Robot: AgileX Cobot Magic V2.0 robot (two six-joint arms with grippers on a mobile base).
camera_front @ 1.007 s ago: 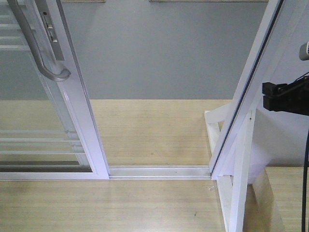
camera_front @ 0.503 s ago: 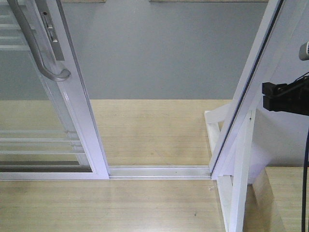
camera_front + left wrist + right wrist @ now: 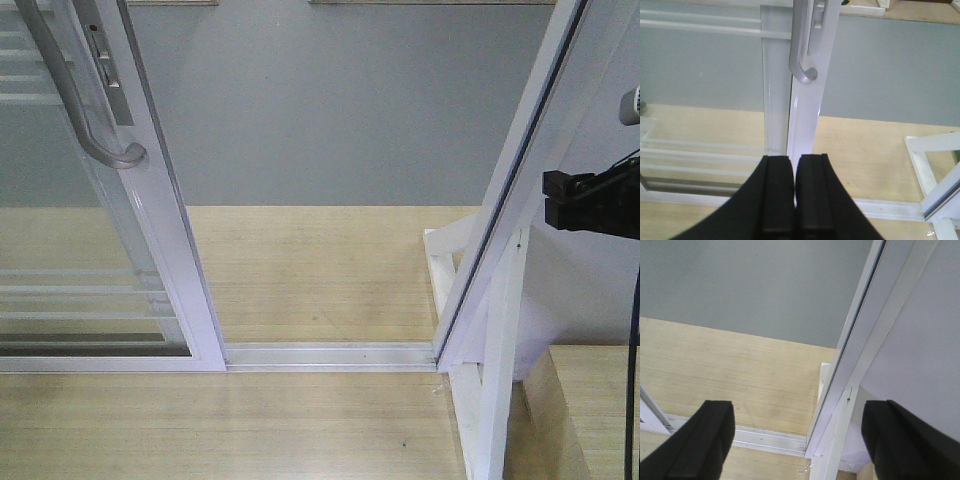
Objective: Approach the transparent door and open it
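Standing slid left, the transparent door (image 3: 90, 230) hasn't shifted lately; doorway looks open. Left claw (image 3: 794, 200) pressed together, right claw (image 3: 797, 440) spread wide.

Your left end effector (image 3: 794, 200) has its two black fingers (image 3: 777, 197) pressed together side by side, with only a thin seam between them and nothing held. Your right end effector (image 3: 797, 440) is spread wide, one black finger (image 3: 702, 437) at the lower left of its wrist view and the other at the lower right, the gap between them empty. In the front view, a black part of your right arm (image 3: 592, 203) juts in from the right edge.
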